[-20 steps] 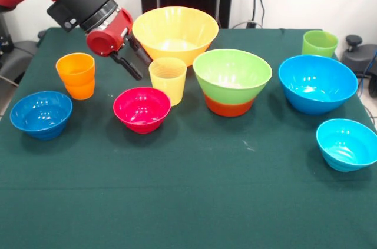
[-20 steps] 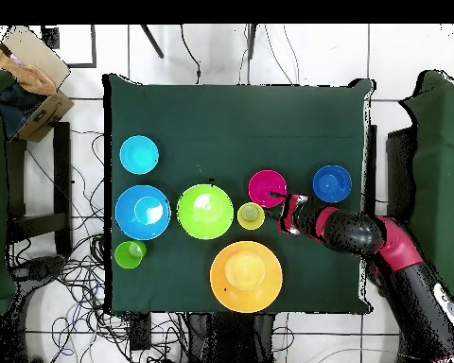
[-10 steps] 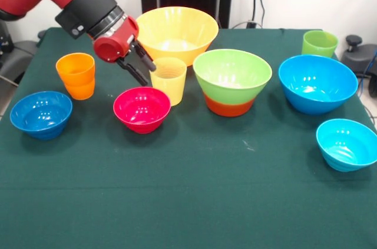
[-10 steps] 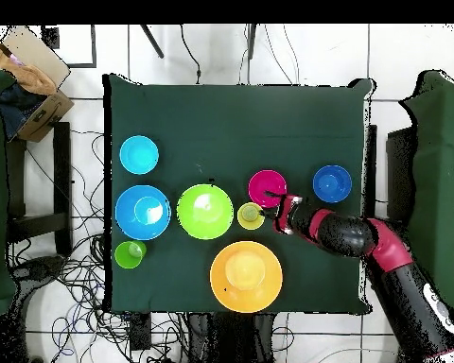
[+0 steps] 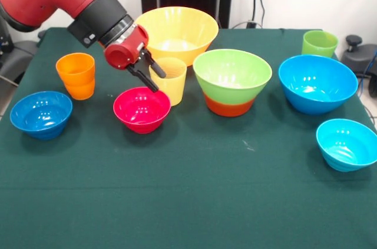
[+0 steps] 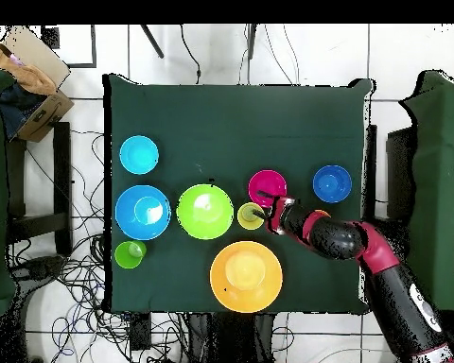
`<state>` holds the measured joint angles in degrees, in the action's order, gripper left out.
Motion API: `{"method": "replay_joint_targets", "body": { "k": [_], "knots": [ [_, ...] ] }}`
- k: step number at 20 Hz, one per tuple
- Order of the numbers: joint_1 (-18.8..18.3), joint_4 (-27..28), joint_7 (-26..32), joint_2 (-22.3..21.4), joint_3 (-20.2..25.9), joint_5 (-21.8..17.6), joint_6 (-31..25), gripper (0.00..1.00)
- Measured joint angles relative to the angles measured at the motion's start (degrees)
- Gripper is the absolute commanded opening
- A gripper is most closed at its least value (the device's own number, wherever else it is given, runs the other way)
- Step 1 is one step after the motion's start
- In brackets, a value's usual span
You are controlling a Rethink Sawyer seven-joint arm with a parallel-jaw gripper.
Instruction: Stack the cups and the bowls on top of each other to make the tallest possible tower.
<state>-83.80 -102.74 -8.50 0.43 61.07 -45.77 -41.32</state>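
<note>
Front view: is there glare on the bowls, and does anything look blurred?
Front view: white glare spots inside the magenta bowl, big blue bowl and small dark blue bowl; the gripper reads sharp, and shadows on the table are soft. Overhead view: a pale highlight in the green bowl.

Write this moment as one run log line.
gripper: open, at pale yellow cup rim | tower: light green bowl in orange-red bowl | cup: not stacked
</note>
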Motion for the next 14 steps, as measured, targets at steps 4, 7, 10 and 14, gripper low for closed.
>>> {"method": "replay_joint_targets", "body": {
  "k": [4, 7, 10, 14],
  "knots": [
    [-0.15, 0.01, 0.0, 0.78, 0.0, -0.88, 0.04, 1.0],
    [-0.17, 0.02, 0.0, 0.81, 0.02, -1.73, 0.5, 1.0],
    [0.04, 0.0, 0.0, 0.17, 0.0, -3.9, 2.69, 1.0],
    [1.8, -0.01, 0.0, -2.44, -0.49, -7.28, 6.46, 1.0]
  ]
}}
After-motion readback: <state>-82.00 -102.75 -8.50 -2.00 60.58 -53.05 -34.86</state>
